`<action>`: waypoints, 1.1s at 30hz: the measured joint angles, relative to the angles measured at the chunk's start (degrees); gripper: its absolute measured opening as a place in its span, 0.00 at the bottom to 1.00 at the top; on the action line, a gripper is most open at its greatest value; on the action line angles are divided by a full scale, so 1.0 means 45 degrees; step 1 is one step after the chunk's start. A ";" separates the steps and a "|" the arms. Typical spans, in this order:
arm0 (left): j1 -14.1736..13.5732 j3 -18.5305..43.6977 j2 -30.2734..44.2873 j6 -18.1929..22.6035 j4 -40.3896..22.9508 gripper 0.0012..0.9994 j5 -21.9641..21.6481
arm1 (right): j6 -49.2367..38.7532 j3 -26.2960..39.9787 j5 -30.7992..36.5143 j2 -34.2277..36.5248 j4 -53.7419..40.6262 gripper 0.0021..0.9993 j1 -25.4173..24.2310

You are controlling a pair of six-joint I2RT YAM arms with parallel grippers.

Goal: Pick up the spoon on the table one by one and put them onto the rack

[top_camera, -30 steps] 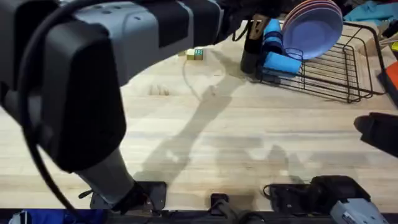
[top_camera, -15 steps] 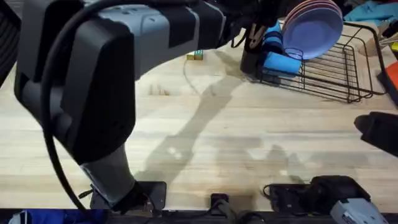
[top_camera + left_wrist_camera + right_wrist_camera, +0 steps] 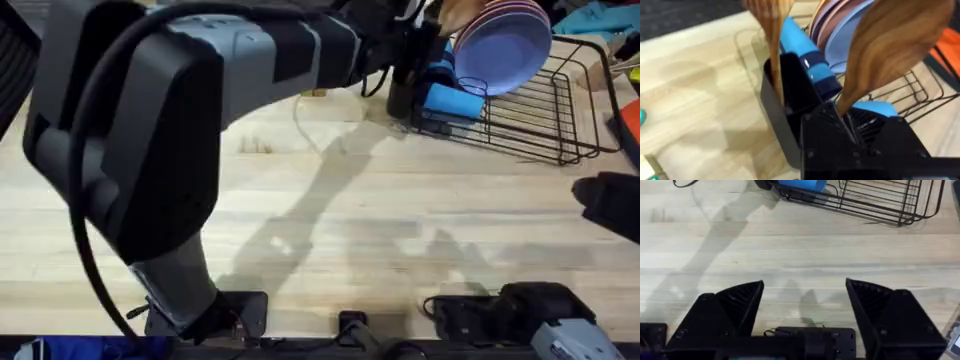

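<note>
My left gripper [image 3: 842, 119] is shut on the handle of a brown wooden spoon [image 3: 895, 45], whose oval bowl points up. It hangs right over the black utensil holder [image 3: 790, 107] at the near end of the black wire rack [image 3: 540, 115]. A second wooden spoon [image 3: 771, 30] stands upright in that holder. From overhead, the left arm reaches across the table [image 3: 400, 220] to the holder [image 3: 402, 95], with the held spoon's bowl [image 3: 460, 12] beside the plates. My right gripper [image 3: 805, 297] hovers open over bare tabletop near the right front.
Purple and blue plates [image 3: 510, 40] stand in the rack, and a blue cup [image 3: 450, 100] lies at its near end. A small coloured block [image 3: 315, 92] lies left of the holder, and a thin cable loop [image 3: 305, 125] hangs from the left arm. A teal object [image 3: 641, 117] shows at the edge.
The left arm has come down, lowering the held spoon toward the holder. The right arm has stayed put.
</note>
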 joint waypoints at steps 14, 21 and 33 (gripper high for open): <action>0.0268 -0.0010 -0.0001 -0.0035 -0.0930 0.38 0.0009 | 0.0000 0.0000 0.0000 0.0000 -0.0001 1.00 0.0000; 0.0345 -0.0010 -0.0030 0.0675 -0.1076 0.85 0.0010 | 0.0000 0.0000 0.0000 0.0000 -0.0001 1.00 0.0000; 0.0552 -0.0053 -0.2594 0.2122 -0.4160 0.97 -0.0458 | 0.0000 0.0000 0.0000 0.0004 -0.0001 1.00 0.0000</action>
